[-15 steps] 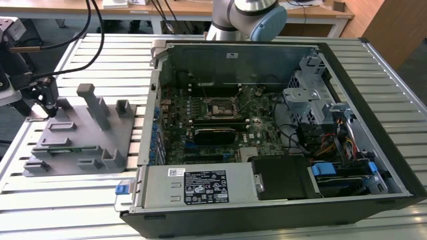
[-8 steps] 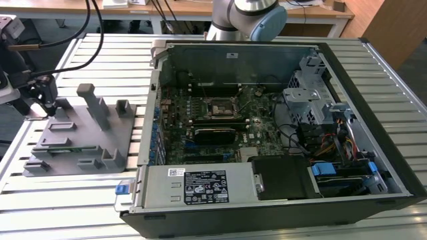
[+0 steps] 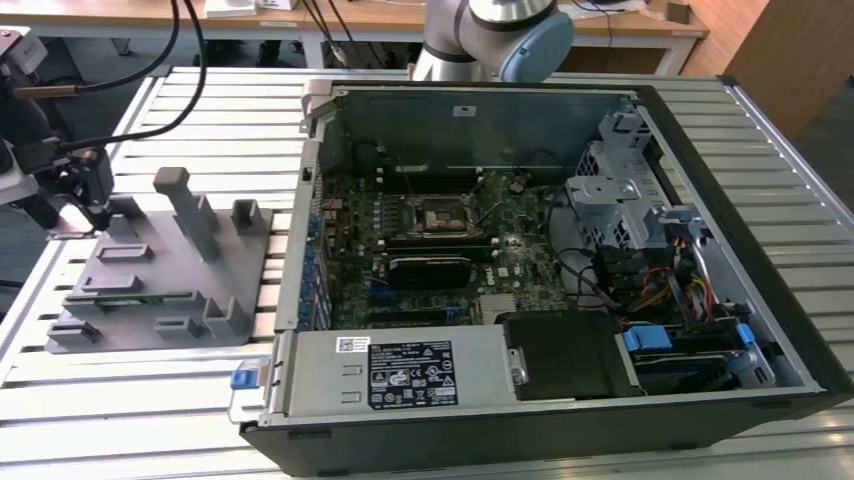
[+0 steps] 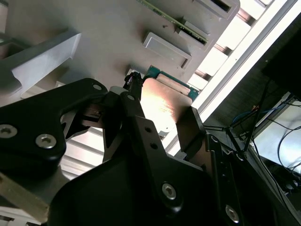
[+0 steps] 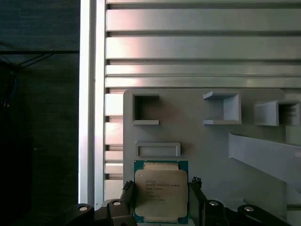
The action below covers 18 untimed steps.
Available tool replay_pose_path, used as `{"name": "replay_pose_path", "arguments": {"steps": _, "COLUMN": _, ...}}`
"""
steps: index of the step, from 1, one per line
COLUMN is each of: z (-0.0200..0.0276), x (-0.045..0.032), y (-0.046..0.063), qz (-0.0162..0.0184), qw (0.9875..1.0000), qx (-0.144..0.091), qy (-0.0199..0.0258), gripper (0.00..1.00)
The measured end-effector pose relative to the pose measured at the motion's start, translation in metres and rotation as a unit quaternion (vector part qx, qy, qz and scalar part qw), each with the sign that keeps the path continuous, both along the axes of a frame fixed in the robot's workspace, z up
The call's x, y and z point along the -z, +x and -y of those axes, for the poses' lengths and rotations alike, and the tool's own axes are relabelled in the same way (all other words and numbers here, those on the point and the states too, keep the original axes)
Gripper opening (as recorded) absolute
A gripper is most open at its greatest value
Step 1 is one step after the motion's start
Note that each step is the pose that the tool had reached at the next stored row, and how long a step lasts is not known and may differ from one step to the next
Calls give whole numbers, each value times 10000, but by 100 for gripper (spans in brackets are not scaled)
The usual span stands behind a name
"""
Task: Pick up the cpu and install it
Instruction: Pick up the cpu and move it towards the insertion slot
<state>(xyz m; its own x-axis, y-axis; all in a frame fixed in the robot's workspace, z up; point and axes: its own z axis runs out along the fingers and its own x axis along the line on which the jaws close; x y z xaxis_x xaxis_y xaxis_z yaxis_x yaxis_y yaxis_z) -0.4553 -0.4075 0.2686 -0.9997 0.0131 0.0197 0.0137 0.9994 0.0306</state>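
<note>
In the exterior view, the claw is hanging low over one corner of the grey fixture plate. The open computer case and its black socket are lying well apart from the claw, across the slatted table.

In the second wrist view, the cpu is sitting directly between the claw tips, its silvery lid facing the camera and its green board edge peeking out beyond them.

In the first wrist view, the claw is straddling the cpu, and the two dark fingers are appearing to press against opposite sides of the green board, so the claw looks clamped on the chip. A small rectangular frame of the plate is lying just ahead of the tips.

The chip is probably light, thin and stiff, with a smooth lid that offers little friction and a delicate underside. Gripping it by the two board edges, level and gently, seems the safest hold.
</note>
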Motion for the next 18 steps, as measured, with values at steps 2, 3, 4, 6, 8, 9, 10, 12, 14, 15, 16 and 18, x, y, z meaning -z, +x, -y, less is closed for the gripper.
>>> {"name": "replay_pose_path", "arguments": {"steps": 2, "z": 0, "x": -8, "y": 0, "qz": 1, "qw": 10000, "qx": 0, "qy": 0, "gripper": 54}}
{"name": "replay_pose_path", "arguments": {"steps": 3, "z": 0, "x": -12, "y": 0, "qz": 1, "qw": 10000, "qx": 0, "qy": 0, "gripper": 54}}
{"name": "replay_pose_path", "arguments": {"steps": 4, "z": 0, "x": -16, "y": 0, "qz": 2, "qw": 10000, "qx": 0, "qy": 0, "gripper": 54}}
{"name": "replay_pose_path", "arguments": {"steps": 6, "z": 0, "x": -25, "y": -1, "qz": 3, "qw": 10000, "qx": 0, "qy": 0, "gripper": 54}}
{"name": "replay_pose_path", "arguments": {"steps": 8, "z": 0, "x": -32, "y": -1, "qz": 5, "qw": 10000, "qx": 0, "qy": 0, "gripper": 54}}
{"name": "replay_pose_path", "arguments": {"steps": 9, "z": 0, "x": -37, "y": -1, "qz": 6, "qw": 10000, "qx": 0, "qy": 0, "gripper": 54}}
{"name": "replay_pose_path", "arguments": {"steps": 10, "z": 0, "x": -42, "y": -1, "qz": 6, "qw": 10000, "qx": 0, "qy": 0, "gripper": 54}}
{"name": "replay_pose_path", "arguments": {"steps": 12, "z": 0, "x": -53, "y": -1, "qz": 8, "qw": 10000, "qx": 0, "qy": 0, "gripper": 54}}
{"name": "replay_pose_path", "arguments": {"steps": 14, "z": 0, "x": -63, "y": -1, "qz": 9, "qw": 10000, "qx": 0, "qy": 0, "gripper": 54}}
{"name": "replay_pose_path", "arguments": {"steps": 15, "z": 0, "x": -68, "y": -2, "qz": 10, "qw": 10000, "qx": 0, "qy": 0, "gripper": 54}}
{"name": "replay_pose_path", "arguments": {"steps": 16, "z": 0, "x": -72, "y": -2, "qz": 10, "qw": 10000, "qx": 0, "qy": 0, "gripper": 54}}
{"name": "replay_pose_path", "arguments": {"steps": 18, "z": 0, "x": -83, "y": -2, "qz": 11, "qw": 10000, "qx": 0, "qy": 0, "gripper": 54}}
